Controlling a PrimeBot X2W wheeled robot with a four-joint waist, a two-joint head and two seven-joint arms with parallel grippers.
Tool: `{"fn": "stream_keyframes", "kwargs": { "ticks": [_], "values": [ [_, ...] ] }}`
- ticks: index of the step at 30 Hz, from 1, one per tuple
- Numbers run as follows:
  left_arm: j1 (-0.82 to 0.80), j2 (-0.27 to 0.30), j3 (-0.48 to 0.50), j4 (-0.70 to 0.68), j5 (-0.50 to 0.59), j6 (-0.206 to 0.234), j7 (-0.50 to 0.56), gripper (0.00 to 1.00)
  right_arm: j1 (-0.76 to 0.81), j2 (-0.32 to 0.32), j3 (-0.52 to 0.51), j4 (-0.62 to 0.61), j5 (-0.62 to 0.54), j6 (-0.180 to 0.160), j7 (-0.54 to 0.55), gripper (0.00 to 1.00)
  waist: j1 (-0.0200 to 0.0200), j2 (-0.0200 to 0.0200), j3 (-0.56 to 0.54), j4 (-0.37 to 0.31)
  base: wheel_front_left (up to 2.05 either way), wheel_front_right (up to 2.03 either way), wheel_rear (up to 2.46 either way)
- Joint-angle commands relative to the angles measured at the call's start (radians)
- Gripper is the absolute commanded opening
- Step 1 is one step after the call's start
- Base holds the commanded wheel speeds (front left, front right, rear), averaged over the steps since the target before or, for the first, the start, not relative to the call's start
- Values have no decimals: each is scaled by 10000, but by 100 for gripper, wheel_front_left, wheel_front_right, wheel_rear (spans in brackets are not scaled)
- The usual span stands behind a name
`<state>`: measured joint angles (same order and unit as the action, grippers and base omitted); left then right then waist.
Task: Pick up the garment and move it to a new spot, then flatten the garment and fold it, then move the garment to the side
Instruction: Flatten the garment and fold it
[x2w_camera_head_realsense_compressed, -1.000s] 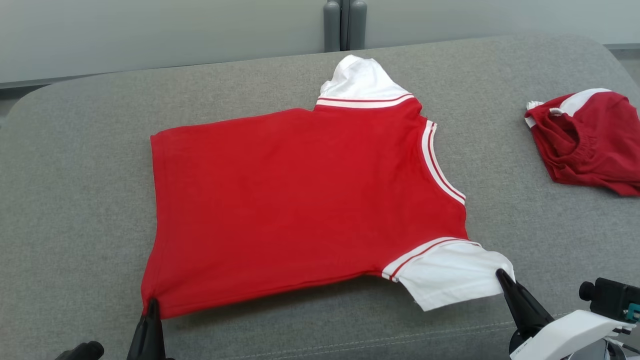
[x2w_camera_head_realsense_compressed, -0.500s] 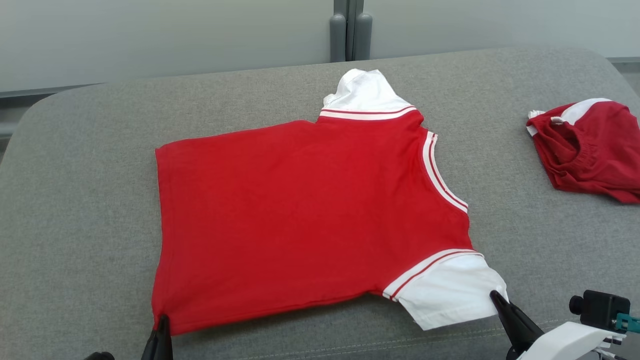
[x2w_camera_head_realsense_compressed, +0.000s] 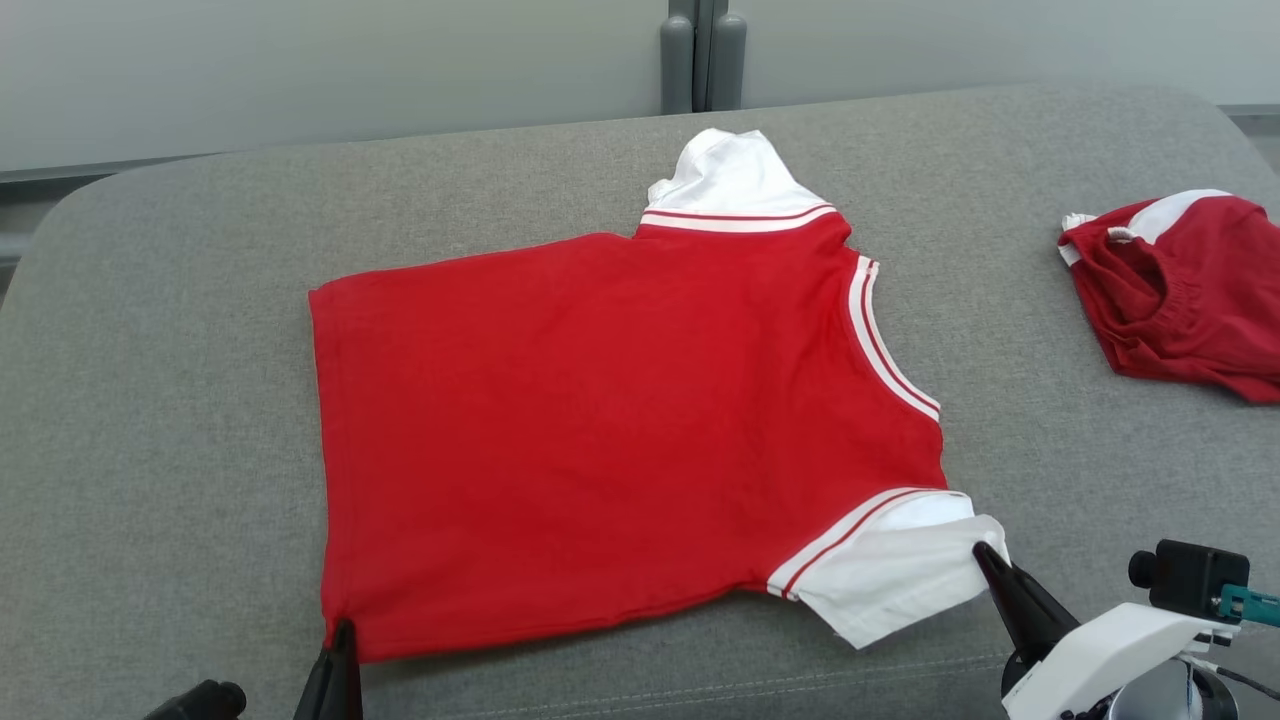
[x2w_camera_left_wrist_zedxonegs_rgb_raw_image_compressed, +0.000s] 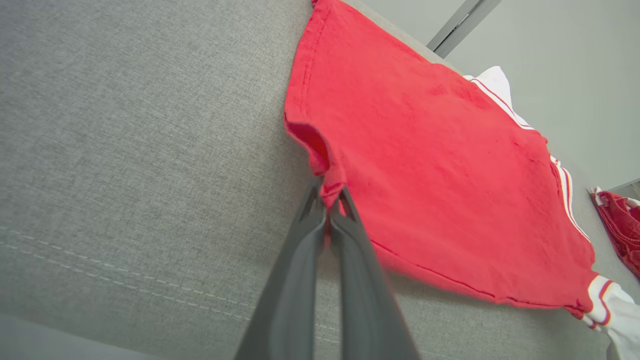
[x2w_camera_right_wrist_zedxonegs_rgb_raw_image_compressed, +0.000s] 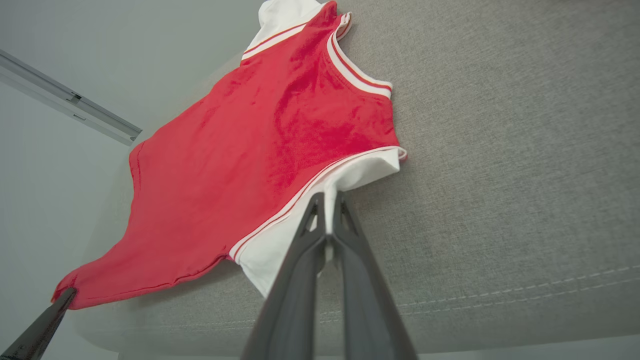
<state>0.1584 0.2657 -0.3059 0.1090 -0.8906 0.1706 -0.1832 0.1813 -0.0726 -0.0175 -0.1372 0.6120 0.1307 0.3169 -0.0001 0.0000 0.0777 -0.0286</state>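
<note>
**Two pinched corners, one T-shirt by the near edge**

Both claws are clamped fully shut just inside the near edge of the grey upholstered pad (x2w_camera_head_realsense_compressed: 150, 400), above its stitched seam. The left gripper (x2w_camera_left_wrist_zedxonegs_rgb_raw_image_compressed: 330, 197) nips the near hem corner of the red T-shirt (x2w_camera_head_realsense_compressed: 620, 430), and the cloth puckers into a small fold at its tips. The right gripper (x2w_camera_right_wrist_zedxonegs_rgb_raw_image_compressed: 327, 197) nips the outer edge of the near white sleeve (x2w_camera_head_realsense_compressed: 890, 575), which buckles back on itself.

Each hold takes only a sliver of thin, stretchy jersey knit. A sharp pull could slide the cloth free, and I judge the loose sleeve likelier to go first. An uneven lift would drag a diagonal crease across the body. The pad's coarse weave may also catch the fabric and rumple it if it is dragged.

Farther in, the shirt's body lies flat and smooth, roughly rectangular, mid-pad. Its hem faces the left edge and its striped ribbed neckline faces the right. The far white sleeve (x2w_camera_head_realsense_compressed: 725, 170) points at the far edge, slightly crumpled. Well apart, at the right edge, lies a bunched pair of darker red shorts (x2w_camera_head_realsense_compressed: 1180, 300) with a gathered waistband.
</note>
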Motion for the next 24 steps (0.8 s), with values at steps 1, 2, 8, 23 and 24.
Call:
{"fn": "stream_keyframes", "kwargs": {
  "ticks": [1,2,8,23,24],
  "values": [
    [-228,-1,20,1,-88,62,74,0,-182,-3,-3,80,-69,-1,-5,0,1,0,56,42,0,0,0],
    [-285,-57,15,-9,-141,93,173,0,-296,-5,21,139,-91,-1,-10,0,1,0,87,69,0,0,0],
    [-749,-242,66,-168,-476,371,715,0,-968,7,-7,490,-216,-1,50,0,1,0,254,215,0,0,0],
    [-2583,-710,545,492,-1089,1344,1618,0,-3793,-18,-354,2389,-703,-1,240,0,1,0,848,313,0,0,0],
    [-2749,-737,606,633,-1120,1405,1615,0,-4027,-23,-326,2615,-748,-1,219,0,1,0,896,302,0,0,0]
  ]
}}
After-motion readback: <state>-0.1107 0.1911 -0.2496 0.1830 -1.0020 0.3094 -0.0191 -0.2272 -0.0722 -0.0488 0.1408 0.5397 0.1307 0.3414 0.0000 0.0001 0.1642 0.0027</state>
